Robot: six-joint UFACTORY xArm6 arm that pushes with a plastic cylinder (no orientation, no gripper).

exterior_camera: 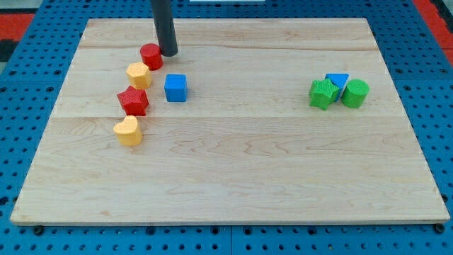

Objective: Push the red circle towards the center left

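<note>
The red circle (151,55) sits near the board's upper left. My tip (168,53) stands right beside it, on its right side, touching or nearly touching it. A yellow block (138,74) lies just below-left of the red circle, touching it. Below that lies a red star block (133,101), then a yellow heart block (128,131). A blue cube (175,88) sits to the right of this column, below my tip.
A green star block (323,93), a blue triangle block (337,80) and a green cylinder (355,93) are clustered at the view's right. The wooden board (233,177) lies on a blue pegboard surface.
</note>
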